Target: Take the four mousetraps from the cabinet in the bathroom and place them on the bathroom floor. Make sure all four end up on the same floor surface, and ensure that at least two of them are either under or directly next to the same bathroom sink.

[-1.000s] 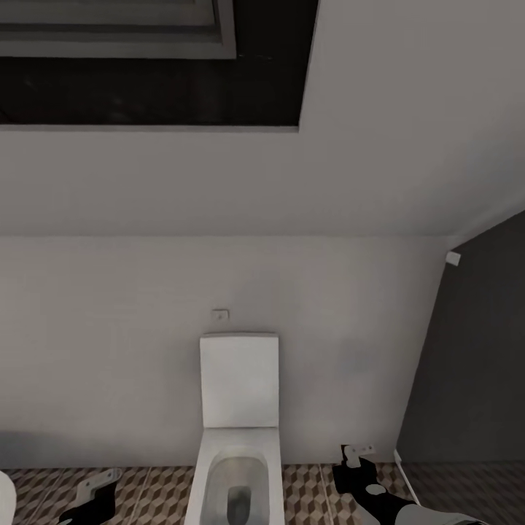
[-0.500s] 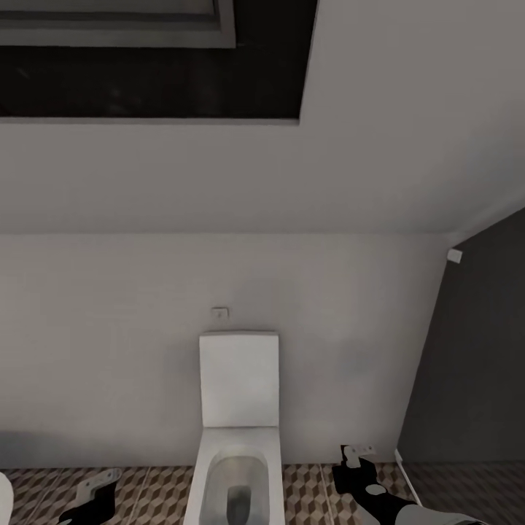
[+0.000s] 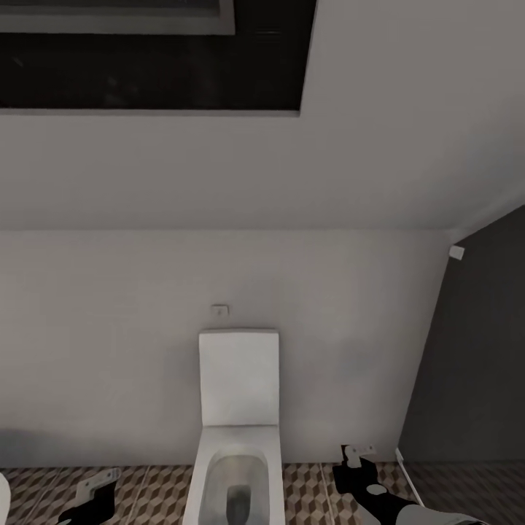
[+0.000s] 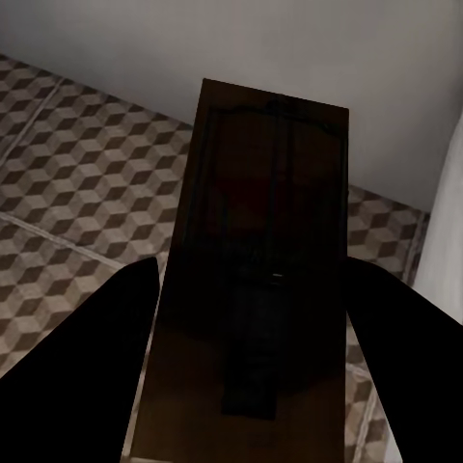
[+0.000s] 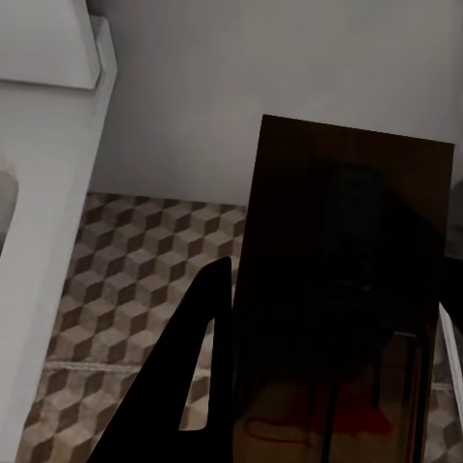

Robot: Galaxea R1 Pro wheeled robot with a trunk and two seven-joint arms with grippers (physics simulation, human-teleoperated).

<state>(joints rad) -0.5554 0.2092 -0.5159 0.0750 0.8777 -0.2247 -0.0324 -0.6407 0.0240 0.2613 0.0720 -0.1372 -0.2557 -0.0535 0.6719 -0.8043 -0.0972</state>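
Two flat brown wooden mousetraps visible, one per gripper: left gripper (image 4: 246, 318) jaws clamp one mousetrap (image 4: 260, 241), right gripper (image 5: 318, 386) jaws clamp the other (image 5: 342, 289). Both hang over the cube-patterned tiled bathroom floor (image 4: 68, 193). One white toilet (image 3: 238, 408) bottom centre of head view.

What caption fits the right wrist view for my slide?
Right gripper holding a brown mousetrap above the cube-patterned bathroom floor, beside the white toilet.
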